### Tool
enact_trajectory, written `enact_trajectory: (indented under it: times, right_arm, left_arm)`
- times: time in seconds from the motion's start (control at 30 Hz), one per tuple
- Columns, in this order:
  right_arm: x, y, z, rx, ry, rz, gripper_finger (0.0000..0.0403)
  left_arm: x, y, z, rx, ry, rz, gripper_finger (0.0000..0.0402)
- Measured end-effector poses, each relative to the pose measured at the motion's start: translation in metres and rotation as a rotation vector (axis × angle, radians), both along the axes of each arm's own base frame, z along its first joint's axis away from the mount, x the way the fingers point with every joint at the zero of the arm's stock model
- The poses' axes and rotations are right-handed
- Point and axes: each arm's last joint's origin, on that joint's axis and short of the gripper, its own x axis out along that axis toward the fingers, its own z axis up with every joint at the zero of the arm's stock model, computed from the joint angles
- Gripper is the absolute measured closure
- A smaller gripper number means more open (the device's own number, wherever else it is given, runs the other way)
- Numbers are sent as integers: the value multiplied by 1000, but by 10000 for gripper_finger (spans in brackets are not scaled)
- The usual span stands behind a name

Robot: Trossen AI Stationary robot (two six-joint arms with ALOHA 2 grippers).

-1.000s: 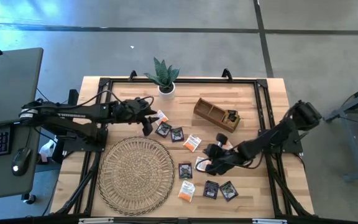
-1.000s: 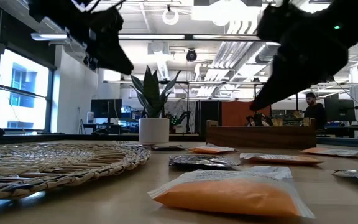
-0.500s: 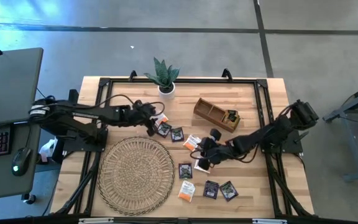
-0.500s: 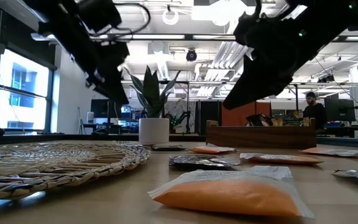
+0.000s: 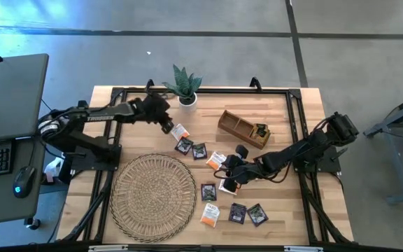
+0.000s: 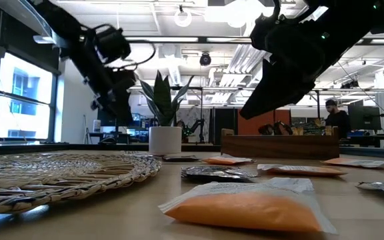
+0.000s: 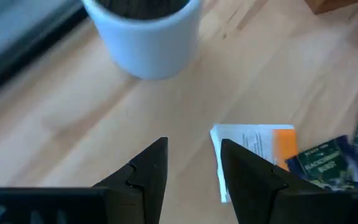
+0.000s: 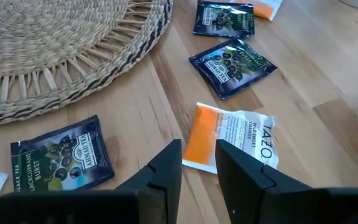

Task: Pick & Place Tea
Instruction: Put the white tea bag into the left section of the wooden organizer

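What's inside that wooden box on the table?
The wooden divided tray holds one dark tea sachet at its right end. The other compartments look bare; its walls hide the floor in the low view.

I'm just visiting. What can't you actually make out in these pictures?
High view: the dark item in the wooden tray is too small to identify; the low view shows only its side wall.
Left wrist view: the plant pot, beyond the left end effector, is blurred and cut by the top edge.
Right wrist view: the right end effector covers the near edge of the orange-and-white sachet; contact unclear.
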Motion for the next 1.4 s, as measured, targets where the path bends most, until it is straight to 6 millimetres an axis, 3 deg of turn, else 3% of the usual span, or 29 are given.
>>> enact_trajectory:
  times: [0.13,0.47,0.73,0.83,1.03,1.2,1.4]
  right_arm:
    - [0,0,0,1,0,-1,308]
    - [0,0,0,1,1,2,308]
    - [0,0,0,6,1,5,308]
    - [0,0,0,6,1,5,308]
    - [0,0,0,5,1,4,308]
    - [-1,1,3,29,4,27,308]
    - [-14,3,24,125,23,124,308]
  left_arm:
    - [3,5,-17,-124,-80,-57,255]
    - [15,-2,-57,-153,82,-18,255]
    - [24,-13,-62,-96,125,-25,259]
    - [26,-15,-61,-71,132,-22,289]
    - [31,-14,-57,-112,98,-1,392]
    - [41,-12,-34,-141,-3,-26,390]
    - [73,-26,11,-35,-108,-172,399]
